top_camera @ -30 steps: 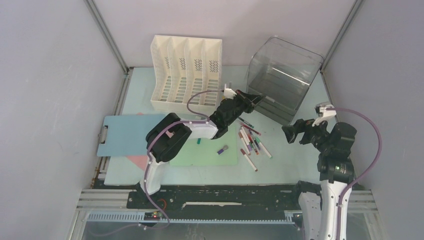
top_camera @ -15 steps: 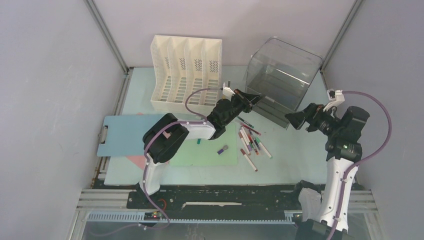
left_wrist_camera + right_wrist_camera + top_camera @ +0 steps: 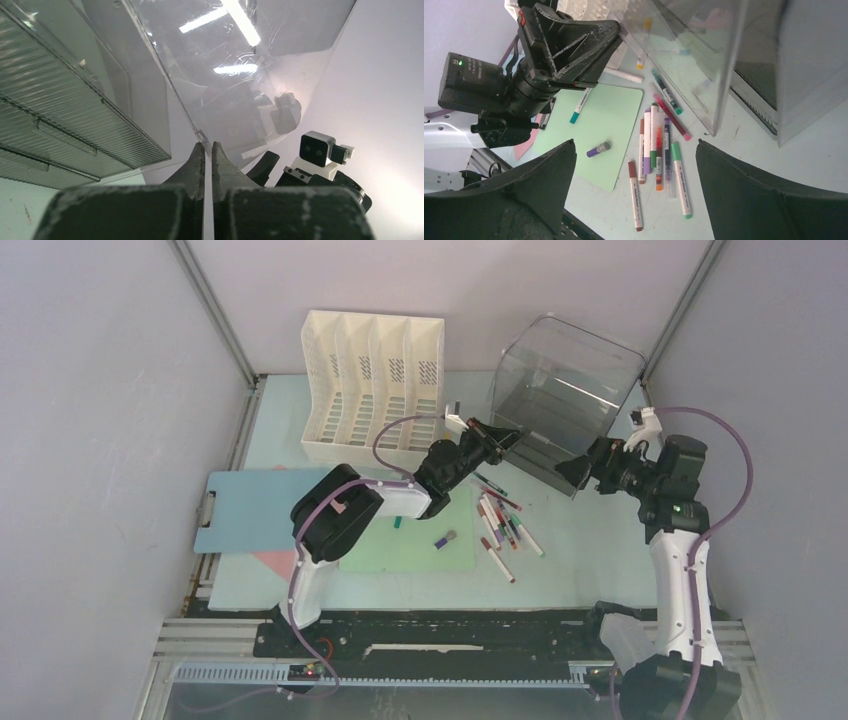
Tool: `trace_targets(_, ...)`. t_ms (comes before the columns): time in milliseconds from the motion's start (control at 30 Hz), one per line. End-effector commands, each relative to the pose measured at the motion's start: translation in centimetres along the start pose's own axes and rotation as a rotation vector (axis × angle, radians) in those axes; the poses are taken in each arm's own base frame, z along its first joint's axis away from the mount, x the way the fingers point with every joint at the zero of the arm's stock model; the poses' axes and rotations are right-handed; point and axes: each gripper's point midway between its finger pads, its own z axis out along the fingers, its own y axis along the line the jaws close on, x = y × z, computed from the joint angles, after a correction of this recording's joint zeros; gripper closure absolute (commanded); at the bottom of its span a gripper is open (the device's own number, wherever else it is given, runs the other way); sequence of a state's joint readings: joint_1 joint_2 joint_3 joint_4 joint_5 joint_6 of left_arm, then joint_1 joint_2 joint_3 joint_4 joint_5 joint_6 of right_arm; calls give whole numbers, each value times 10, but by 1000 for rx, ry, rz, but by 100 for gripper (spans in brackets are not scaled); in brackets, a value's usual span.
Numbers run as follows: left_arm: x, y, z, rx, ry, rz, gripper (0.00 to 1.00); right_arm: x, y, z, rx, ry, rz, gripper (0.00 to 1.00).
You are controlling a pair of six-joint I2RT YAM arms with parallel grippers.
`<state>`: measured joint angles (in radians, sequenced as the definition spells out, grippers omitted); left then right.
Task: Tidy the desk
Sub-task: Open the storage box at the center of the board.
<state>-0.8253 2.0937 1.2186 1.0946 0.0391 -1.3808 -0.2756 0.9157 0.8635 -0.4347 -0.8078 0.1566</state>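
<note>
The desk is a big flat pale green table top with metal edges. It fills the floor of the scene and everything sits on it.

At the back right is a big see-through plastic box, and it looks tipped, not standing straight. The left gripper has its two black fingers pressed tight together right at the thin front edge of the box. In the left wrist view the clear edge runs down into the tips, so I think it is pinching that edge to keep the box tipped or open.

The right gripper is spread wide and holds nothing. It sits just beside the near right corner of the box, maybe to steady it or take hold.

A heap of coloured marker pens lies on the desk just in front of the box. Beside them is a light green sheet with a small purple tube on it. I think the pens should go in the box, and that is why the box is being held like this.

A white plastic rack with slots stands upright at the back left. A blue board with a clip lies flat on the left, partly under the left arm, not put away yet
</note>
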Motion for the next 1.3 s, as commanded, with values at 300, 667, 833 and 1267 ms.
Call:
trace_targets(300,-2,-61,-10,228,27,13,100,-41,33,7,-141,-93,-113,4)
trace_targets(667,-2,-59,-9,232,25,1,100,-36,79,-13,-419,-66,-181,9)
trace_targets(833,-5,-61,-9,240,21,-4,100,-37,55,-22,-264,-60,-221,9)
trace_targets(1267,-9,-80,-12,269,8,18,100,-11,12,-23,-69,18,-146,8)
